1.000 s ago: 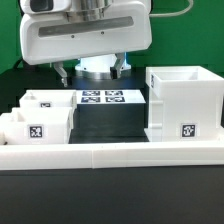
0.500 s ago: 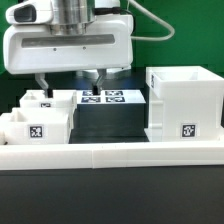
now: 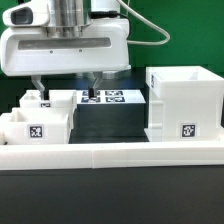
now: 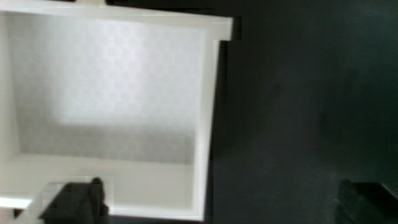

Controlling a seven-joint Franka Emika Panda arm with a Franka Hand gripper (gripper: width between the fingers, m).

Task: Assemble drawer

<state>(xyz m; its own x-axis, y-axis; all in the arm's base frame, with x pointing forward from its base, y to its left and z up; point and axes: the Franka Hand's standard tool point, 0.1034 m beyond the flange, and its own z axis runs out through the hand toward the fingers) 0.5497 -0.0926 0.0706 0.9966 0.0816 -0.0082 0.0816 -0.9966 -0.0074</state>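
The drawer housing point(image 3: 184, 104), a white open cube with a tag on its front, stands at the exterior view's right. Two white trays point(image 3: 47, 104) point(image 3: 32, 127) with tags sit one behind the other at the exterior view's left. My gripper point(image 3: 67, 86) hangs open and empty above the rear tray's inner edge. One finger point(image 3: 38, 88) is over the tray and the other point(image 3: 97, 82) is over the bare black table. In the wrist view the tray's white inside point(image 4: 116, 90) fills one side, and my gripper point(image 4: 222, 200) straddles its wall.
The marker board point(image 3: 108, 97) lies flat on the black table between the trays and the housing. A long low white border wall point(image 3: 110, 154) runs across the front. A green backdrop stands behind.
My gripper has moved toward the exterior view's left, from over the marker board to over the rear tray's edge, and dropped slightly. The parts have not moved.
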